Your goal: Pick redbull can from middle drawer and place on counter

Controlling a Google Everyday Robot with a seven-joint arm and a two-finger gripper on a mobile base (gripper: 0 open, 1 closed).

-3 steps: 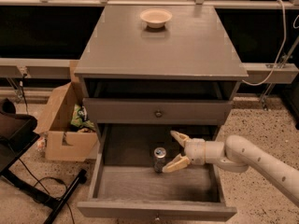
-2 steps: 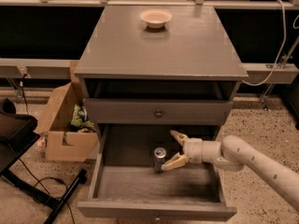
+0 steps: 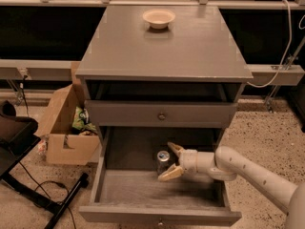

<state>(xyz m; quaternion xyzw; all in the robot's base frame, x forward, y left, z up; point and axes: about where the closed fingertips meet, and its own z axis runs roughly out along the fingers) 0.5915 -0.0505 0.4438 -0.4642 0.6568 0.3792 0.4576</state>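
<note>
The redbull can stands upright on the floor of the open middle drawer, toward its back. My gripper reaches in from the right at the end of the white arm. Its two cream fingers are spread open, one above and behind the can, one in front of it and lower. The can stands at their tips, on their left side. I cannot tell whether they touch it. The counter is the grey cabinet's flat top, above the drawer.
A shallow cream bowl sits at the back of the counter. A shut knobbed drawer front is above the open drawer. An open cardboard box stands on the floor to the left, beside a black stand.
My gripper has moved left along the drawer, so its open fingers now reach the can.
</note>
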